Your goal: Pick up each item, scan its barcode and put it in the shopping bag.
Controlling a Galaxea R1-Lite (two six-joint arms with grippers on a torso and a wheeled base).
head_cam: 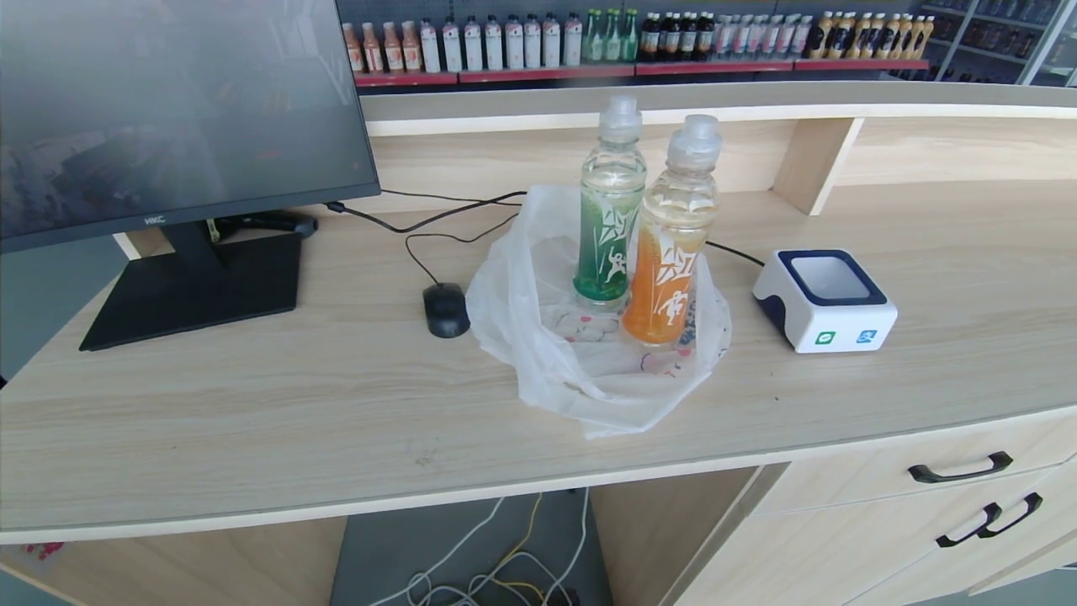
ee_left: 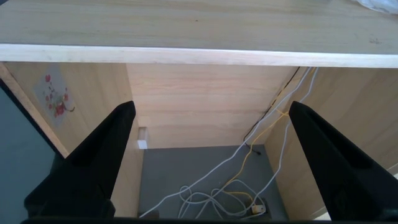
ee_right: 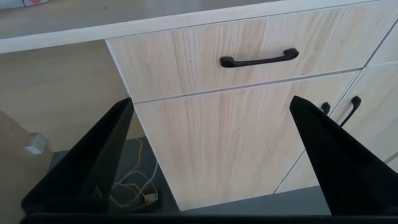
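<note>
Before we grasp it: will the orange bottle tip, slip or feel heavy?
The orange bottle is tall, narrow and upright on the crumpled shopping bag, so a side push would probably tip it, perhaps into the green bottle close beside it. It looks nearly full, likely heavy. Smooth plastic may slip.

I am looking at a dark monitor (head_cam: 168,109) standing on its black base (head_cam: 202,290) at the left of the wooden worktop (head_cam: 252,404). A black mouse (head_cam: 446,310) is lying just right of the base, its thin cable (head_cam: 407,249) looping toward the back. White and yellow floor cables (ee_left: 217,193) are lying tangled under the worktop. Black drawer handles (ee_right: 259,58) are sitting on the cabinet front at the right. A shelf of bottles (head_cam: 631,38) is running along the far wall.
</note>
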